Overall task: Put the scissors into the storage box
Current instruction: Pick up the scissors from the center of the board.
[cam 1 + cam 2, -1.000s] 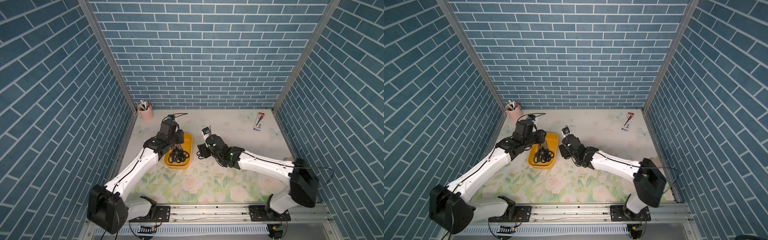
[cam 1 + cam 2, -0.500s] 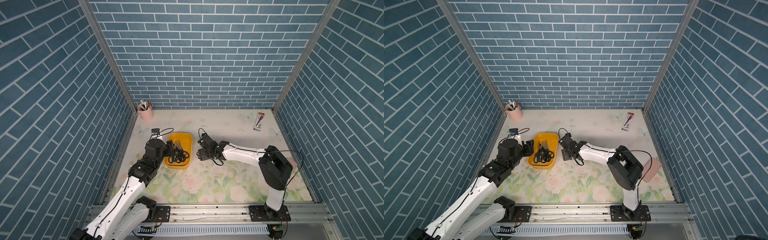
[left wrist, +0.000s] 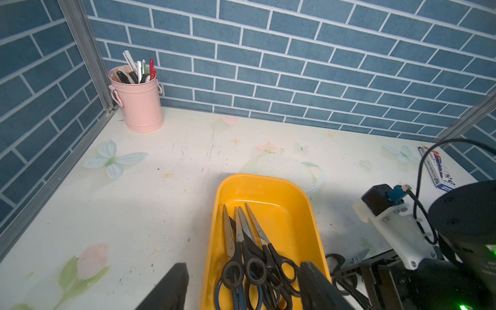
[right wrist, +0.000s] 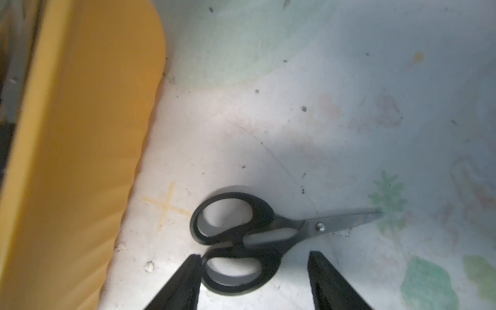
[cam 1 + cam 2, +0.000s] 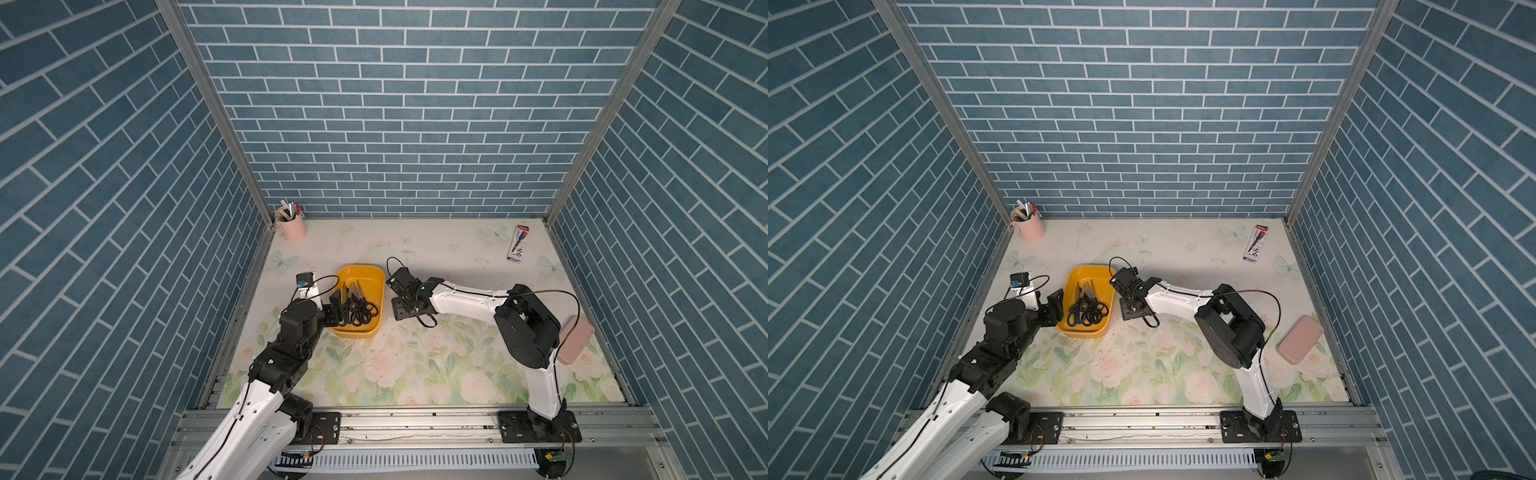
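Seen from my remote console, the yellow storage box sits left of centre on the floral table in both top views. A heap of scissors lies inside it, blades toward the back wall and handles bunched at the near end, with one dark blue pair among the black ones.

One stray pair, black-handled and short, lies flat on the table just beside the box's outer long wall on my right side. Its blades are closed and point away from the box.

The right gripper hangs low over that pair, jaws parted and holding nothing, with one handle loop between them. One finger looks very close to the loop, but I cannot tell whether it touches.

The left gripper is likewise spread and empty, poised at the near end of the box above the handles.

A pink pen cup stands in the far left corner. A pen packet lies at the far right, and a pink case lies by the right wall.
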`<action>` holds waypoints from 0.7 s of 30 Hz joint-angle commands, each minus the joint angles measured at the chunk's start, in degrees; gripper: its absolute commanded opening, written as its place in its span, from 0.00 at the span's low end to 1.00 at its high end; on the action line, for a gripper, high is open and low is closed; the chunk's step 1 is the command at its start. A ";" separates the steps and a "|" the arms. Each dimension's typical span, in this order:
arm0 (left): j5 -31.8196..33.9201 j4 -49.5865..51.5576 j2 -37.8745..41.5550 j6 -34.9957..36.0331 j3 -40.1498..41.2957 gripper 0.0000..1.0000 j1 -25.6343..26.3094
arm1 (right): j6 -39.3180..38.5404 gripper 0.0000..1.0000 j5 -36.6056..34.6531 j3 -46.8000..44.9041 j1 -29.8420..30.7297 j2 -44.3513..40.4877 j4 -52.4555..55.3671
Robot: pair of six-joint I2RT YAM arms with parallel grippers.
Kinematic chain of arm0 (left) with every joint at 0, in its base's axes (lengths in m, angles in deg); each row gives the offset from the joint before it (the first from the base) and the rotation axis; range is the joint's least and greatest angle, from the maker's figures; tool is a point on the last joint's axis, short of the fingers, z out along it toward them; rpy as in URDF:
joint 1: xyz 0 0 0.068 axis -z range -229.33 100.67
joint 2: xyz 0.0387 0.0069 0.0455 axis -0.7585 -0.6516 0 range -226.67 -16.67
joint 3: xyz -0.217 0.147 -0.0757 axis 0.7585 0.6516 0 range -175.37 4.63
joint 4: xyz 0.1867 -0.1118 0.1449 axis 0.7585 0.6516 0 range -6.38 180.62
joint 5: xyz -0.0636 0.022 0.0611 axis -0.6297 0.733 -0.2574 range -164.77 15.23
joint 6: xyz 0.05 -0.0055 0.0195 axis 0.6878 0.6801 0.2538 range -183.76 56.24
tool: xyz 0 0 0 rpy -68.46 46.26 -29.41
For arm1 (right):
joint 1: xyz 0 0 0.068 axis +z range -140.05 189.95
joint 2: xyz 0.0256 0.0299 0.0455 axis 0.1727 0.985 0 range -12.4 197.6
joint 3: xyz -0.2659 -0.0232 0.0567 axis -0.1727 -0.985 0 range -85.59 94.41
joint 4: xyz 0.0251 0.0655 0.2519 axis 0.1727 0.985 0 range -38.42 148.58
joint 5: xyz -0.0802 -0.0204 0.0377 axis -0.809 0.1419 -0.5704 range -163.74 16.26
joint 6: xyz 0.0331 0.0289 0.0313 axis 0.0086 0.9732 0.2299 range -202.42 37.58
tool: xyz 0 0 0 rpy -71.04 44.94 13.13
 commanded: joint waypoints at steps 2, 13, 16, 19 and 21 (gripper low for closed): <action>-0.63 -1.55 -2.99 1.85 -2.28 0.71 -0.34 | 2.66 0.63 -1.61 -0.72 -0.42 0.87 3.57; -0.97 -1.97 -4.13 1.62 -2.65 0.73 -0.34 | 2.46 0.63 -5.23 -6.29 -1.80 -0.39 5.73; -1.23 -2.51 -4.53 1.35 -2.74 0.73 -0.40 | 2.02 0.61 -5.69 -9.70 -3.29 -1.99 4.88; -1.52 -1.96 -5.22 1.17 -3.43 0.73 -0.40 | 1.61 0.61 -5.42 -13.35 -5.48 -3.62 5.11; -1.33 -2.03 -5.41 1.12 -3.36 0.73 -0.34 | 0.97 0.58 -5.45 -16.52 -7.03 -5.60 4.04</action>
